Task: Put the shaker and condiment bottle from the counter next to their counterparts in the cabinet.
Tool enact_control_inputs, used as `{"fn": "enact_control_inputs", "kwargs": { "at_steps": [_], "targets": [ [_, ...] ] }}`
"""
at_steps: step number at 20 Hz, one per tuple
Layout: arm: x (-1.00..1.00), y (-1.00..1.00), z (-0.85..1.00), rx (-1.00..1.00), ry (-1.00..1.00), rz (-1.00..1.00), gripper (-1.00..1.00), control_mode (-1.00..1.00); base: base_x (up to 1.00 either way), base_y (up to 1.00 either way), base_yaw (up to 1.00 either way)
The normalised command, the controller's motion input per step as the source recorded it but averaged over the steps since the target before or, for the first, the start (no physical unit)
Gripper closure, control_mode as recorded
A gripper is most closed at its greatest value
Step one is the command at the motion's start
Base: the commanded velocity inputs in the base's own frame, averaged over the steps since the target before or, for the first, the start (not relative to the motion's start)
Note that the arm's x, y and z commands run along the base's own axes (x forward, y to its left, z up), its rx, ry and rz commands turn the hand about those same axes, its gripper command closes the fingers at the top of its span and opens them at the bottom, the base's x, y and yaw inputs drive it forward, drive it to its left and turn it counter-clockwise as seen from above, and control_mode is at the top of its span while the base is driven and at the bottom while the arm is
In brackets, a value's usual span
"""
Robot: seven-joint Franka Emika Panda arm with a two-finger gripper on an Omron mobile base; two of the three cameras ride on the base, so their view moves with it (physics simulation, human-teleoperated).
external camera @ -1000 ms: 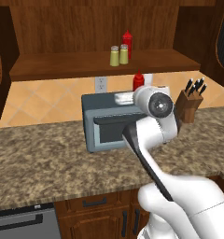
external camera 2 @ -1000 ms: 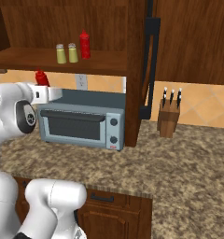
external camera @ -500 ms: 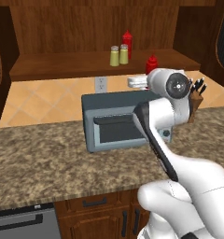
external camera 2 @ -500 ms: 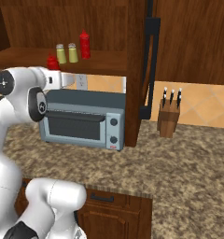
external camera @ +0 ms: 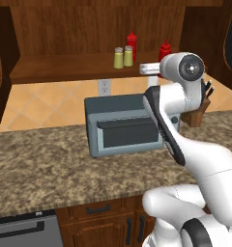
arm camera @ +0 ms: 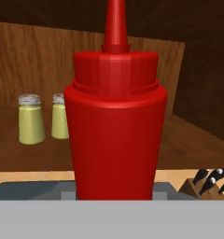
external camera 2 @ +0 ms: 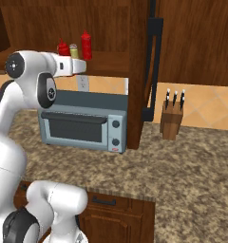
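The gripper (external camera: 162, 68) grips the red condiment bottle (arm camera: 115, 126) at the front edge of the cabinet (external camera: 79, 29) shelf. The hand view alone shows two shakers (arm camera: 31, 119) side by side deeper on the plank; the left base view adds the twin bottle (external camera: 132, 46) behind them. A second ago the bottle hung lower, level with the toaster oven (external camera 2: 82, 121) top. The fingertips themselves appear hidden.
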Motion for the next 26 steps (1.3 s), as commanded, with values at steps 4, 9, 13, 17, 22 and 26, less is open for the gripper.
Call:
{"fn": "enact_control_inputs", "kwargs": {
  "at_steps": [4, 9, 13, 17, 22, 26],
  "targets": [
    [0.21, 0.02, 0.0, 0.0, 0.0, 0.0, 1.0, -1.0, 0.0, 0.0, 0.0],
    [0.62, -0.05, -0.01, 0.0, 0.0, 0.0, 1.0, -1.0, 0.0, 0.0, 0.0],
    [0.49, -0.16, 0.0, 0.0, 0.0, 0.0, 1.0, -1.0, 0.0, 0.0, 0.0],
    [0.4, -0.29, 0.0, 0.0, 0.0, 0.0, 1.0, -1.0, 0.0, 0.0, 0.0],
    [0.07, -0.08, 0.0, 0.0, 0.01, 0.0, 1.0, -1.0, 0.0, 0.0, 0.0],
    [0.24, -0.05, -0.01, 0.0, 0.0, 0.0, 1.0, -1.0, 0.0, 0.0, 0.0]
  ]
}}
